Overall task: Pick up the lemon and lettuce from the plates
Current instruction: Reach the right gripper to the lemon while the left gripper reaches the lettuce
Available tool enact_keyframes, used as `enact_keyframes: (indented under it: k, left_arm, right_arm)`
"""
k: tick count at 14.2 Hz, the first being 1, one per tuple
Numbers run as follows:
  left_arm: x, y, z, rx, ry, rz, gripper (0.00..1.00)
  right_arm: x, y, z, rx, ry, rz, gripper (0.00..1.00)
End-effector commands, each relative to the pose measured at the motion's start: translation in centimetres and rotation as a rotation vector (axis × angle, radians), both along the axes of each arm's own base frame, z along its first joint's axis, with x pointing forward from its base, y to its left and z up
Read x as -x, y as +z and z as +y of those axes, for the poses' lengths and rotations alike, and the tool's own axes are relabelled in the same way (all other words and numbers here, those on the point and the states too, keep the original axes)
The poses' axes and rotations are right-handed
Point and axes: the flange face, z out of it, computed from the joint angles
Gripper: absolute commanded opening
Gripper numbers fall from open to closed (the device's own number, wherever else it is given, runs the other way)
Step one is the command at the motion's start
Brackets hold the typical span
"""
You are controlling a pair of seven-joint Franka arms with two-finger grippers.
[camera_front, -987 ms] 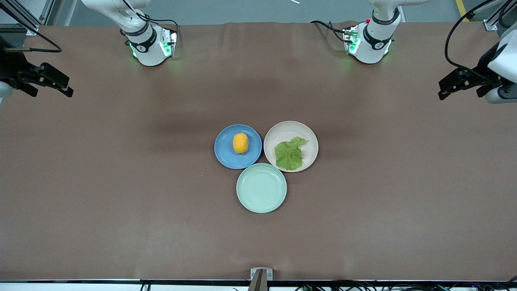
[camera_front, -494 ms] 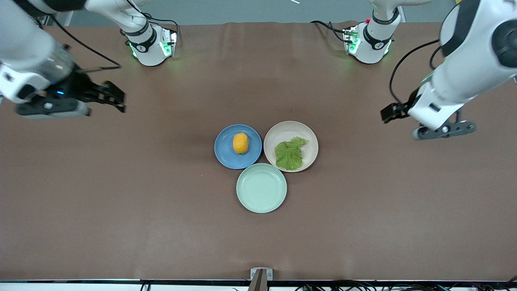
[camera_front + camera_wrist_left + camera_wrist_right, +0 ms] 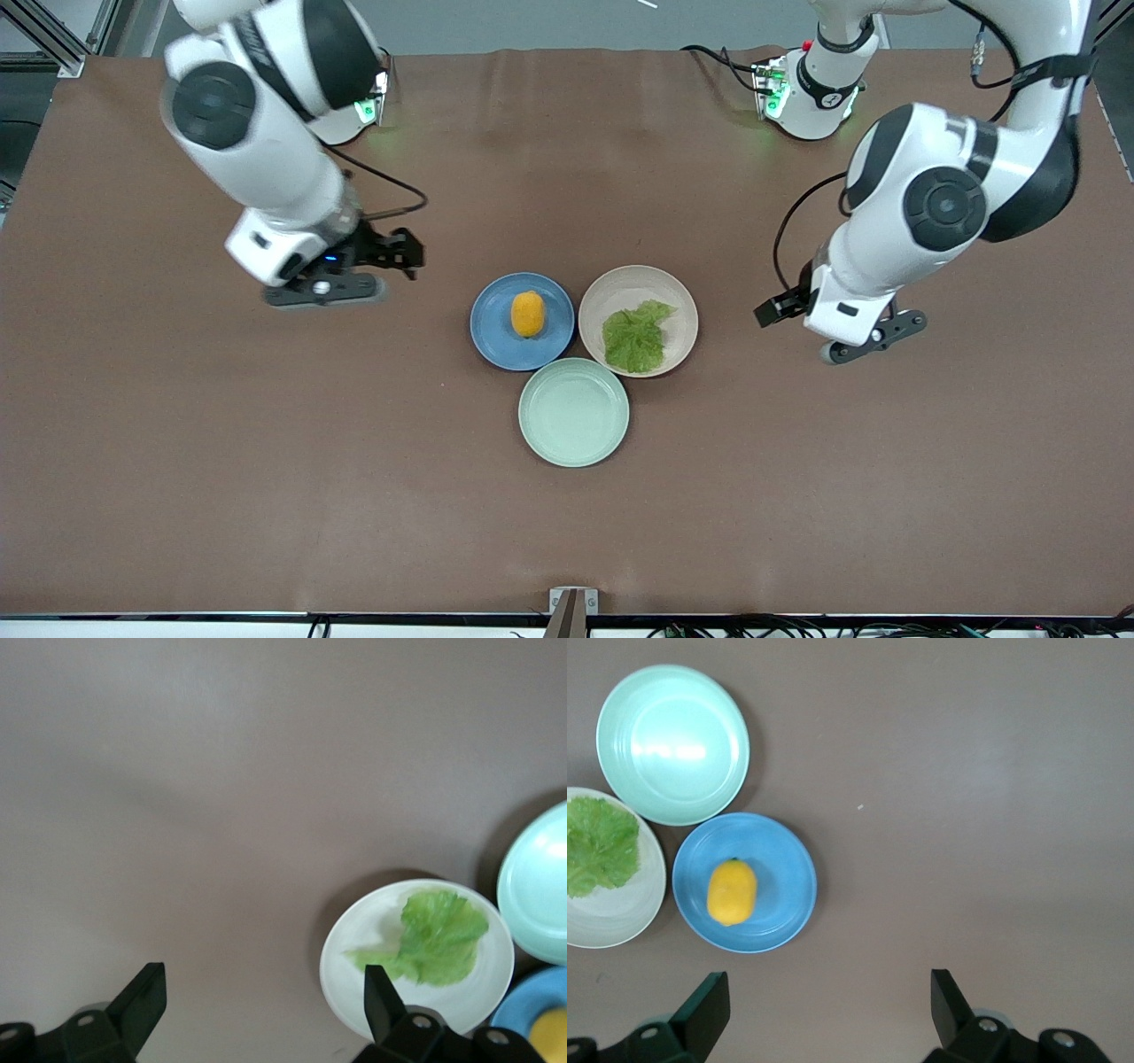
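While the spread right gripper [image 3: 403,252] and spread left gripper [image 3: 772,310] are held over bare table, the smooth yellow-orange oval lemon [image 3: 528,314] on the round blue plate [image 3: 496,332], probably firm but slippery, should be pinched across its middle, and the flat crinkled green lettuce leaf [image 3: 635,338] on the round beige plate [image 3: 633,282], judged soft, at a raised edge.

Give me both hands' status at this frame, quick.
Left hand: open, empty, over bare table beside the beige plate.
Right hand: open, empty, over bare table beside the blue plate.
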Motion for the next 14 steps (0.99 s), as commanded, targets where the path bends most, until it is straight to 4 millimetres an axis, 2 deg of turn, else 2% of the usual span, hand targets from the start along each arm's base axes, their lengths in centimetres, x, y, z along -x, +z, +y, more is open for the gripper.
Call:
enact_keyframes:
  k: [1, 2, 3, 5, 6, 9, 11, 14]
  left_arm:
    - [0.4, -3.2, -2.7, 0.004, 0.141, 0.007, 0.94]
    - [1.1, -4.7, -4.1, 0.008, 0.184, -0.009, 0.93]
    - [1.5, -6.0, -5.1, 0.015, 0.234, -0.029, 0.93]
    - [1.7, -8.9, -6.3, 0.024, 0.34, -0.034, 0.9]
    - [2.2, -10.1, -7.9, 0.019, 0.386, -0.023, 0.89]
    - [2.6, -14.2, -10.4, 0.026, 0.566, -0.016, 0.84]
    - [3.2, -16.8, -11.5, 0.019, 0.596, 0.005, 0.83]
    - [4.1, -19.1, -13.1, 0.014, 0.673, 0.019, 0.79]
  right_arm:
    - [2.0, -3.3, 5.5, 0.042, -0.018, 0.031, 1.0]
    - [2.8, -4.7, 8.0, 0.026, 0.001, 0.02, 1.0]
    - [3.0, -5.8, 9.2, 0.009, 0.001, -0.001, 1.0]
    - [4.1, -9.7, 12.4, 0.017, -0.025, 0.008, 1.0]
    - [4.3, -11.3, 13.3, 0.013, -0.039, 0.0, 1.0]
    - [4.2, -15.9, 14.3, 0.016, -0.045, 0.003, 1.0]
    - [3.9, -18.3, 14.3, 0.028, -0.049, 0.015, 1.0]
    - [3.8, -21.7, 14.2, 0.009, -0.072, 0.029, 1.0]
